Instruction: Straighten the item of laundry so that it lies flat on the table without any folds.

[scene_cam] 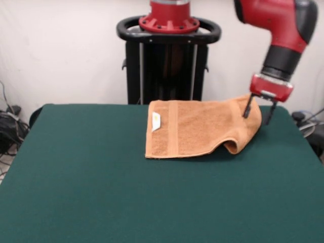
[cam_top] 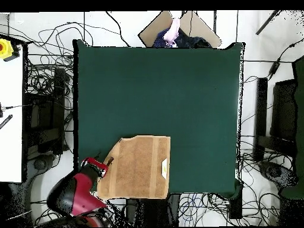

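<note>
Open bench [scene_cam: 152, 202]: wide bare green in front and to the left of the towel [scene_cam: 197, 129].
Obstacle: towel's raised fold beside the gripper [scene_cam: 258, 112].

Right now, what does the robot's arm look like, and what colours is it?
The arm is fat and round, shiny red with black parts, and a black collar sits near its end. Below that is a flat red wrist block with a pale stripe. The gripper has two thin, dark jaws sticking down like little sticks.

arm [scene_cam: 283, 30] cut off at top edge; robot's stand partly hidden beyond table [cam_top: 178, 89].
</note>
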Motion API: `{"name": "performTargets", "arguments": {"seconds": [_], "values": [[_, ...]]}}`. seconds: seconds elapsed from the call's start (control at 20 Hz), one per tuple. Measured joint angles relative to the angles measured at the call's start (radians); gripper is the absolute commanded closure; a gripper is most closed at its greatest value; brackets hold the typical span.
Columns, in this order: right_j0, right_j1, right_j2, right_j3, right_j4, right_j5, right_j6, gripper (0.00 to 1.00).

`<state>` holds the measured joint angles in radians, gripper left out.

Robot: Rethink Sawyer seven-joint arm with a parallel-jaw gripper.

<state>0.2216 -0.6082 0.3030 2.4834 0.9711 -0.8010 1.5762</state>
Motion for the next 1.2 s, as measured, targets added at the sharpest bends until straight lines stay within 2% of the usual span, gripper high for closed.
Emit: {"name": "performTargets", "arguments": {"seconds": [0.3, 0.45, 0.55, 0.6, 0.8, 1.2], "values": [[-0.065, -0.006, -0.127, 0.006, -0.169, 0.151, -0.078, 0.0], [-0.082, 0.007, -0.181, 0.006, -0.275, 0.175, -0.101, 0.0], [-0.095, 0.015, -0.2, 0.005, -0.329, 0.174, -0.104, 0.0], [-0.118, 0.034, -0.228, 0.004, -0.416, 0.174, -0.104, 0.0], [-0.172, 0.093, -0.285, -0.011, -0.598, 0.168, -0.104, 0.0], [-0.244, 0.167, -0.36, -0.052, -0.818, 0.163, -0.104, 0.0]]}}
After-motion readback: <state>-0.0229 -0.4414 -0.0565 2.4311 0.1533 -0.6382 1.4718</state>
